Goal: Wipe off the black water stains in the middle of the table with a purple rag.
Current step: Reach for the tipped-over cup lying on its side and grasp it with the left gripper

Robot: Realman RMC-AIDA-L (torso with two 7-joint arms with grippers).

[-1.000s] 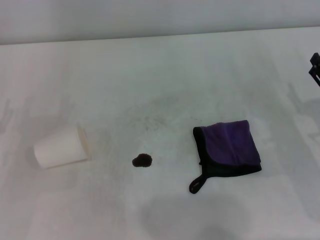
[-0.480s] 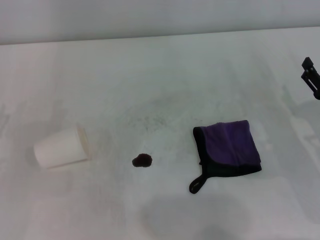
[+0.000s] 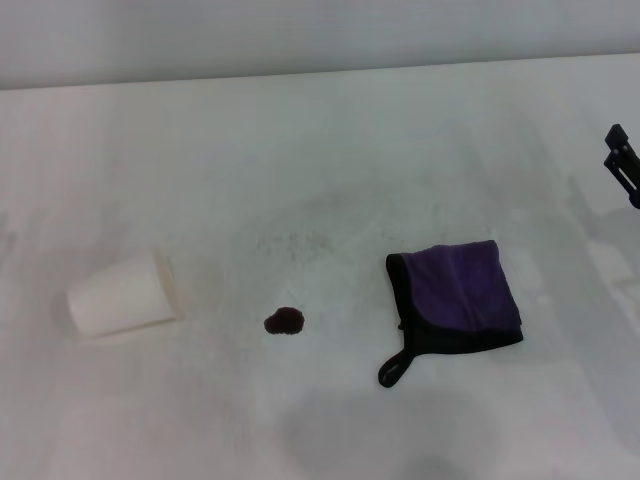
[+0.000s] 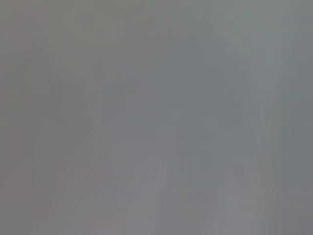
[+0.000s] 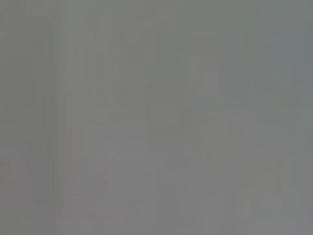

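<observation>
1. Since a second ago the right gripper [image 3: 624, 163] has crept a little further in at the right edge of the head view, then eased back slightly; rag, stain and cup have not shifted.
2. Only a dark sliver of that gripper shows, well apart from everything else, so I cannot tell how wide its fingers stand. Both wrist views are plain grey and add nothing. No left gripper is in view.
3. Where things lie: the rag [image 3: 457, 297] sits folded on the table [image 3: 330, 130], right of centre, its black loop [image 3: 394, 369] trailing toward the robot. The stain [image 3: 284, 321] is a small dark blotch to the rag's left, near but clear of it. A white cup [image 3: 124, 294] lies on its side further left.
4. Risks, as I judge them:
   - A pinch at the rag's edge may lift only the top fold, so it opens and drags unevenly.
   - Catching the loop alone would leave the cloth dangling, giving poor pressure on the stain.
   - The stain is small; a sweep slightly off line would miss it or smear it wider.
   - A long leftward stroke could reach the cup and roll it.
   - With no wrist views, close alignment rests on the head view alone.
</observation>
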